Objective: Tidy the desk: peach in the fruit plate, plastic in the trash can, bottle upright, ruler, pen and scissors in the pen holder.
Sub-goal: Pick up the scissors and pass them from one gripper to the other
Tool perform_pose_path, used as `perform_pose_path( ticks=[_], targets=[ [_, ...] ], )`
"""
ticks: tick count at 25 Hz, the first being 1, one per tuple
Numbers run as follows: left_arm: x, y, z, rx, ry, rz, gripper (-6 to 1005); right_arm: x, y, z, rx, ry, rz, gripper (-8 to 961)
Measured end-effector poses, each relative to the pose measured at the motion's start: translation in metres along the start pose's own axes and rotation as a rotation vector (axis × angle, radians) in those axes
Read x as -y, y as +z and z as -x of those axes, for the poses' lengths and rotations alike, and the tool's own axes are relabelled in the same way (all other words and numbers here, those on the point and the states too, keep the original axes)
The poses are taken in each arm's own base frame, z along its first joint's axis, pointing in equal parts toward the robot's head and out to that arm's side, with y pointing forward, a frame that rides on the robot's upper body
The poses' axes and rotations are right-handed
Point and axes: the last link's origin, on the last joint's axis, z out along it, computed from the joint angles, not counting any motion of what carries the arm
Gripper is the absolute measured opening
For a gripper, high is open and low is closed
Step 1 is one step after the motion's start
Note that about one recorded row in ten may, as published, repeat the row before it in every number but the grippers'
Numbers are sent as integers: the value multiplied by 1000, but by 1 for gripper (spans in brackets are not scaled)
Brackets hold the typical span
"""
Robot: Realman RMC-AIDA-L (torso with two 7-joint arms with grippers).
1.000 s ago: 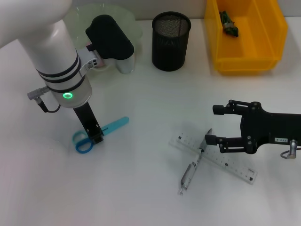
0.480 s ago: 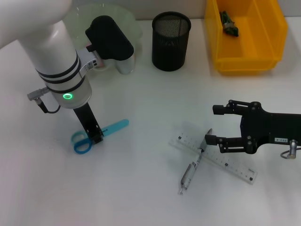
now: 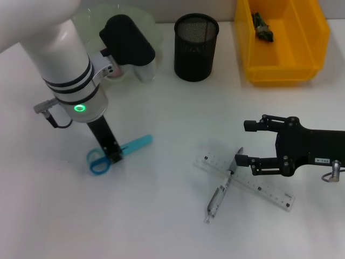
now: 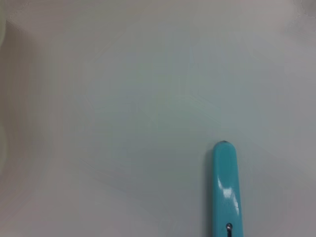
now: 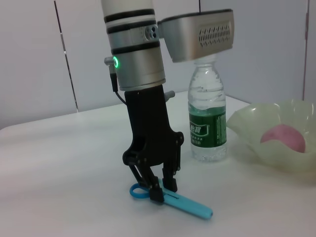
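My left gripper (image 3: 111, 155) is down at the table's left, shut on the blue scissors (image 3: 132, 145) near their handle loops. In the right wrist view its fingers (image 5: 156, 193) pinch the scissors (image 5: 190, 207). The left wrist view shows only the blue blade tip (image 4: 226, 190). My right gripper (image 3: 245, 143) hovers open at the right, just above the clear ruler (image 3: 259, 188) and the silver pen (image 3: 217, 198) lying across it. The bottle (image 5: 207, 123) stands upright beside the fruit plate (image 5: 242, 123), which holds the pink peach (image 5: 282, 138). The black mesh pen holder (image 3: 196, 48) stands at the back.
A yellow bin (image 3: 280, 71) at the back right holds a green scrap of plastic (image 3: 263, 28). The green fruit plate (image 3: 154, 28) sits at the back left, partly behind my left arm. Bare white table lies between the two arms.
My left gripper has shifted slightly right and back, and the scissors have moved with it. The right arm, ruler and pen are unchanged.
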Motion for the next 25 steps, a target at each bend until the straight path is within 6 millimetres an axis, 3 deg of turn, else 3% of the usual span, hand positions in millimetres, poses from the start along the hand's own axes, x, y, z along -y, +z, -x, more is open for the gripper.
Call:
perform_pose_path(
  ticks=[6, 10, 25],
  targets=[
    [-5, -15, -5, -128, 4, 88, 267, 0, 0, 0, 0, 6, 0, 821],
    [-5, -30, -2, -303, -11, 209, 267, -1, -1, -2, -1, 13, -3, 820],
    [-12, -20, 37, -802, -101, 471, 267, -3, -6, -6, 4, 23, -18, 821]
  ],
)
